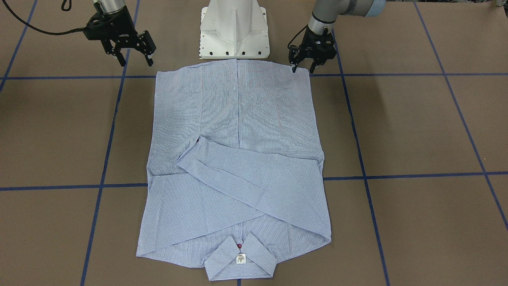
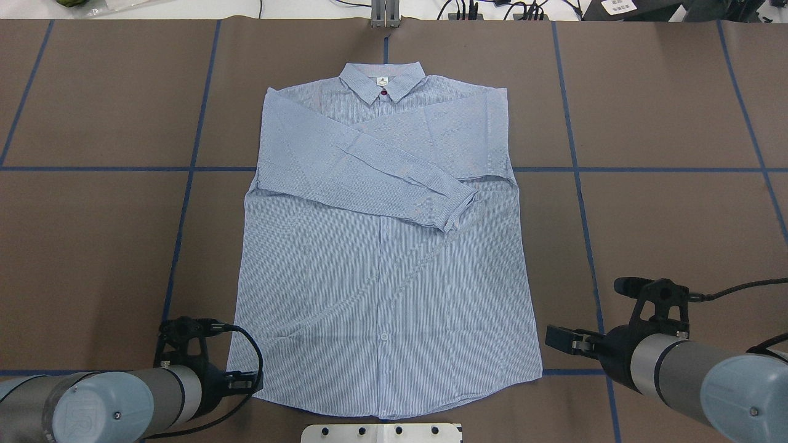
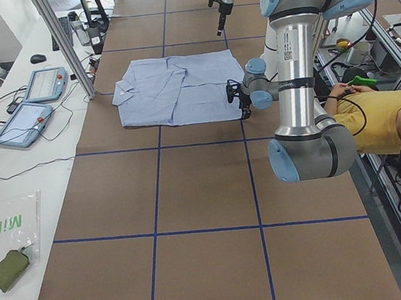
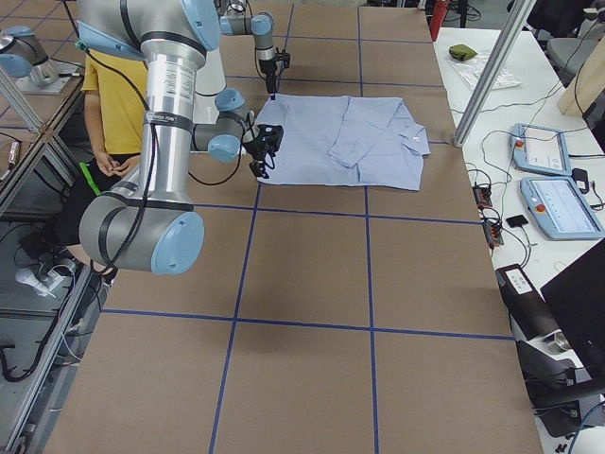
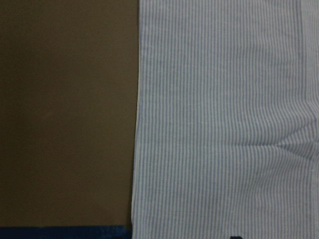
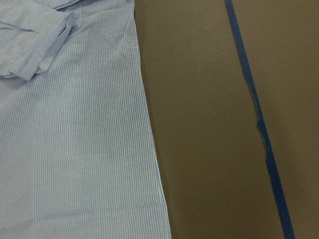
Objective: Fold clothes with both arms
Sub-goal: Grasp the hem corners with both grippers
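The light blue striped shirt (image 2: 381, 258) lies flat and face up on the brown table. Its collar (image 2: 383, 83) points away from me and both sleeves are folded across the chest. The hem lies nearest my base. My left gripper (image 1: 302, 70) hangs open just over the hem corner on my left side, holding nothing. It shows in the overhead view (image 2: 243, 383) too. Its wrist camera looks down on the shirt's side edge (image 5: 137, 124). My right gripper (image 1: 135, 61) is open and empty, a little outside the other hem corner (image 2: 538, 369). Its wrist camera shows the shirt's edge (image 6: 149, 139) and a cuff (image 6: 40, 45).
The white pedestal base (image 1: 234, 29) stands just behind the hem. Blue tape lines (image 1: 107, 151) grid the brown table. A person in a yellow shirt (image 3: 373, 121) sits behind the robot. Tablets (image 3: 34, 104) and a metal post (image 3: 63, 46) stand at the far side.
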Action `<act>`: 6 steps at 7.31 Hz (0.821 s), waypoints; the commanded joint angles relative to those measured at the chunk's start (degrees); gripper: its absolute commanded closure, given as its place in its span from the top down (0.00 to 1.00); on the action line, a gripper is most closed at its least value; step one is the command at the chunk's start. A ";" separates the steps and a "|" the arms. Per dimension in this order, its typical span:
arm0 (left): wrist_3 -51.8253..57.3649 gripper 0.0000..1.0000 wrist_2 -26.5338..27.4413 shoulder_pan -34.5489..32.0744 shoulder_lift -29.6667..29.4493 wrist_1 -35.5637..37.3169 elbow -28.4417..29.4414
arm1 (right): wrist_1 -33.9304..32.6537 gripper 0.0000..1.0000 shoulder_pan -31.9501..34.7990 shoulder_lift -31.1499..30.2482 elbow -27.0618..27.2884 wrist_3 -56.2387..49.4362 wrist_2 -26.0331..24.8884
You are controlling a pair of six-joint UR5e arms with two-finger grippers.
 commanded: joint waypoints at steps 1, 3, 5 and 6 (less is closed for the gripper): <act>0.00 0.52 0.00 0.04 0.03 0.30 0.03 | 0.00 1.00 0.08 -0.07 0.00 0.00 -0.07; 0.00 0.46 -0.09 0.04 -0.05 0.91 -0.06 | 0.00 1.00 -0.01 -0.07 0.00 0.00 -0.07; 0.08 0.21 -0.09 -0.05 0.03 0.91 -0.23 | 0.00 1.00 -0.01 -0.07 0.00 -0.09 -0.07; 0.08 0.00 -0.09 -0.05 -0.05 0.91 -0.23 | 0.00 1.00 -0.01 -0.07 0.00 0.00 -0.07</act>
